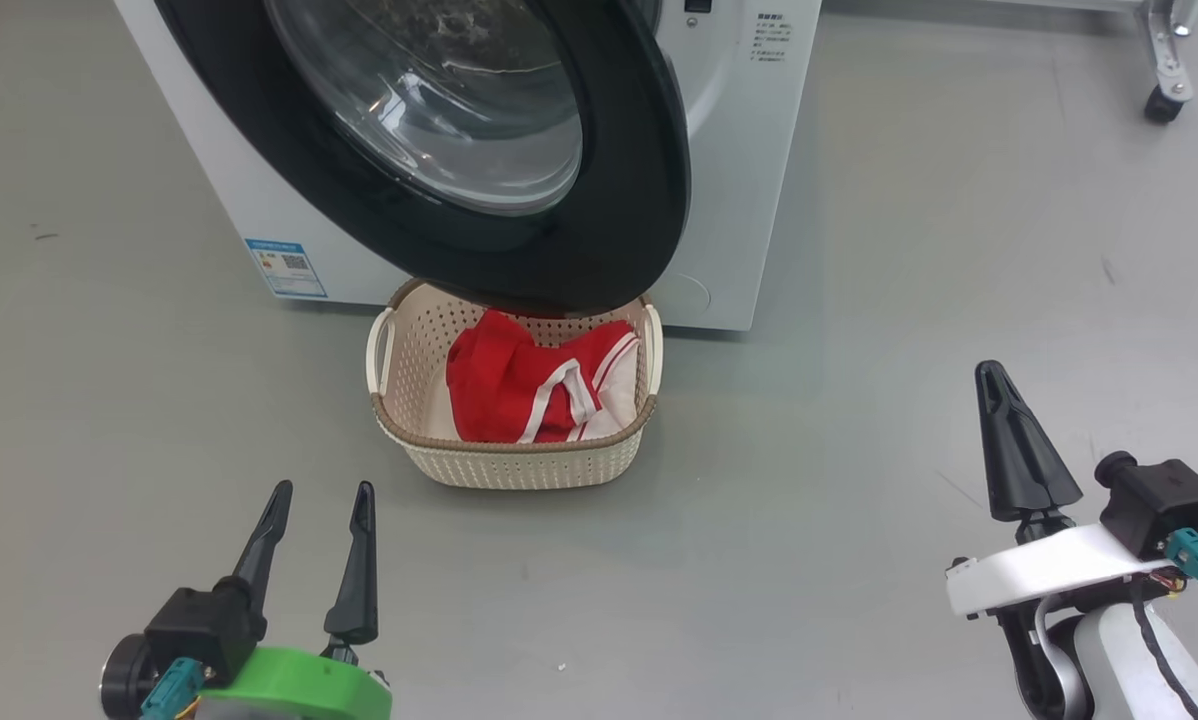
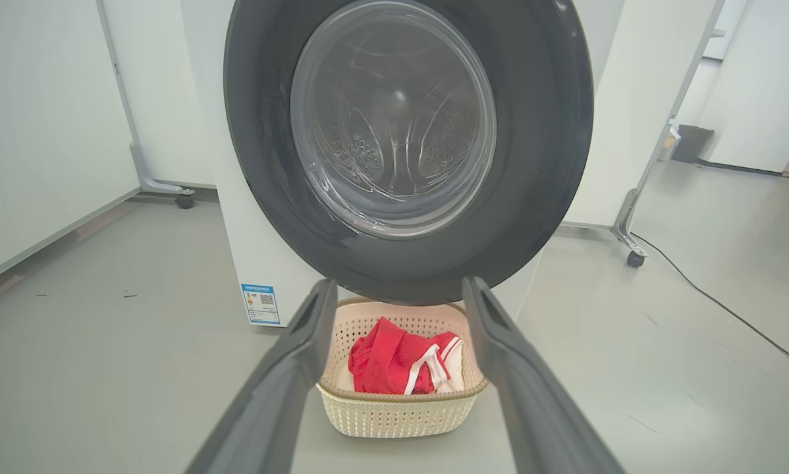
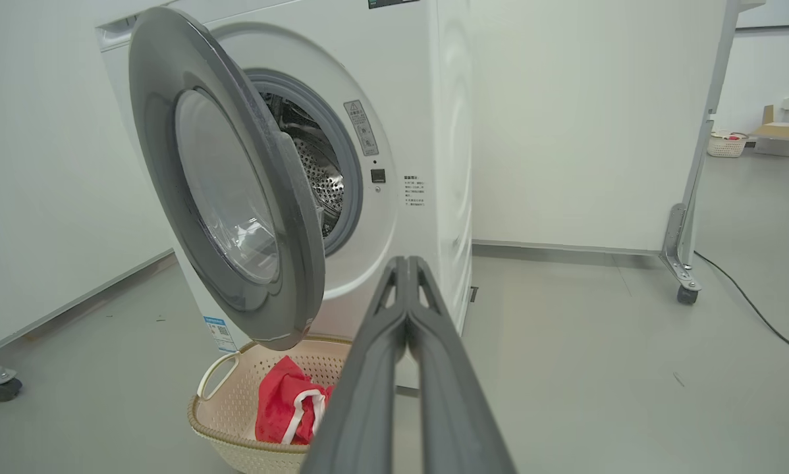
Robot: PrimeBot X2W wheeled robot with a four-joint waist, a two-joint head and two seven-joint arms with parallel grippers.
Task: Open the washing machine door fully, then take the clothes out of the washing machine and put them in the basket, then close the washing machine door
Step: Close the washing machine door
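Observation:
The white washing machine (image 1: 739,200) stands ahead with its black-rimmed glass door (image 1: 519,190) swung partly open over the cream basket (image 1: 514,465) on the floor. Red clothes with white trim (image 1: 529,385) lie inside the basket. My left gripper (image 1: 321,500) hovers open at the lower left, well short of the basket, nothing between its fingers. My right gripper (image 1: 994,375) is at the lower right, fingers pressed together, empty. The right wrist view shows the door (image 3: 236,197) ajar, the steel drum (image 3: 319,178) behind it, the basket (image 3: 236,408) and clothes (image 3: 286,408). The left wrist view faces the door (image 2: 408,145), basket (image 2: 401,411) and clothes (image 2: 394,362).
Grey floor surrounds the machine. A white partition on castors (image 3: 687,293) stands to the machine's right, with a black cable (image 3: 757,313) trailing across the floor. Another castor (image 1: 1162,103) shows at the far right in the head view. White panels line the left side (image 2: 39,131).

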